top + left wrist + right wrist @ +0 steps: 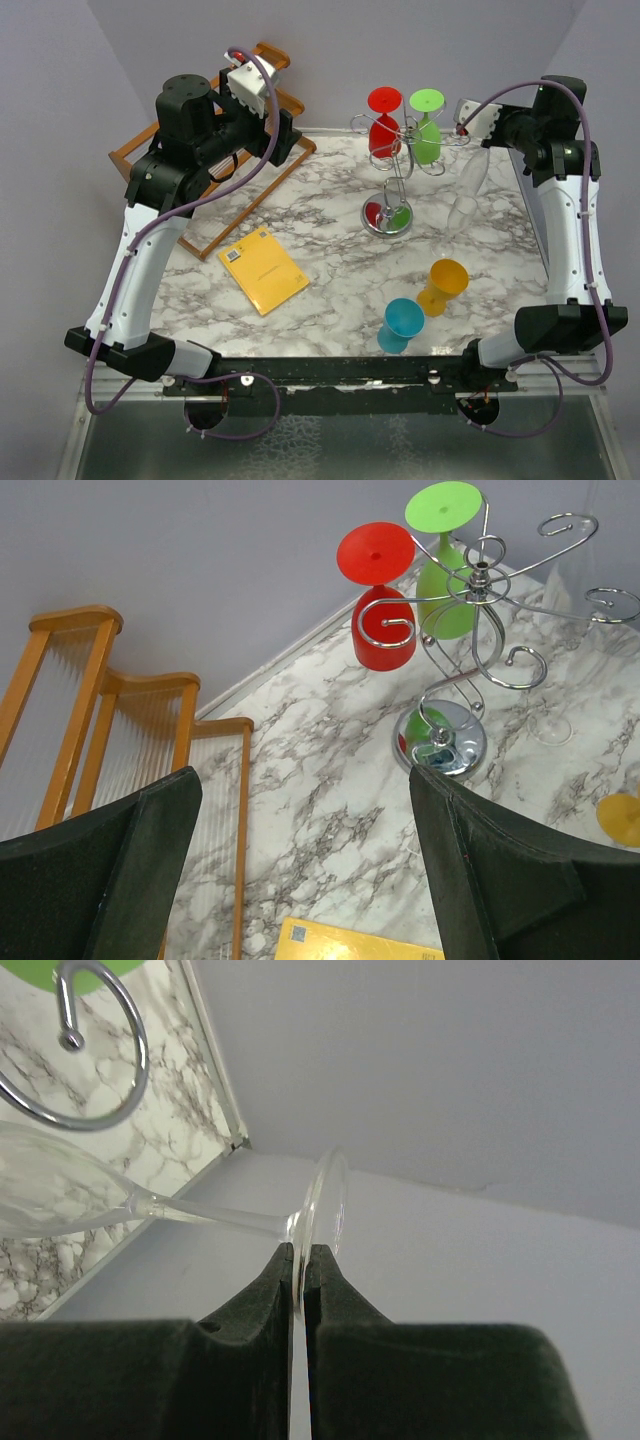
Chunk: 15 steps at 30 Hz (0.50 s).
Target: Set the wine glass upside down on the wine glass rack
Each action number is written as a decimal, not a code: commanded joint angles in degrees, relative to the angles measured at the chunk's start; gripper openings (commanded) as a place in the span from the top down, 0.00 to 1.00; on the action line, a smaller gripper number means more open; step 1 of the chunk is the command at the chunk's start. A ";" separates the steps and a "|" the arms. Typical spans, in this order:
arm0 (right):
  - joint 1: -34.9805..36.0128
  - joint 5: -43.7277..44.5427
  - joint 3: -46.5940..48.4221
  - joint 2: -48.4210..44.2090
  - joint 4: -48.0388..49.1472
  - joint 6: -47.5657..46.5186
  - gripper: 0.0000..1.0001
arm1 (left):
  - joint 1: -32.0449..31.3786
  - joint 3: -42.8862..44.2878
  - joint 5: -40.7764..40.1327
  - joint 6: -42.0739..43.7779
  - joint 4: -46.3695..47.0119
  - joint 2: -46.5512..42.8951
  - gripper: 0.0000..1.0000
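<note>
A clear wine glass (468, 190) hangs bowl-down, tilted, just right of the wine glass rack (400, 160), a silver wire stand on a round shiny base (387, 218). My right gripper (466, 120) is shut on the glass's thin foot disc (328, 1205). In the right wrist view the gripper (300, 1252) pinches the disc's edge, and the stem (210, 1218) and bowl run off to the left below a scroll arm (100, 1060). My left gripper (303, 780) stands open and holds nothing, high at the back left, facing the rack (480, 610).
A red glass (384, 125) and a green glass (427, 130) hang upside down on the rack. A slatted wooden rack (200, 215) stands at the back left, and a yellow booklet (264, 270) lies mid-table. A teal glass (401, 322) and an orange glass (443, 283) are near the front right.
</note>
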 commanded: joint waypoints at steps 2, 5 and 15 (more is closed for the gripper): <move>2.02 -5.21 2.86 1.44 -1.01 -1.24 0.99 | 0.50 0.07 1.00 0.54 1.09 -0.83 0.12; 3.06 -6.65 3.23 2.28 -1.02 -1.20 0.99 | 0.49 0.21 1.17 0.61 0.88 -0.58 0.12; 7.16 -7.56 6.05 5.36 -2.23 -1.54 0.99 | 0.76 0.88 1.34 0.71 0.66 0.47 0.12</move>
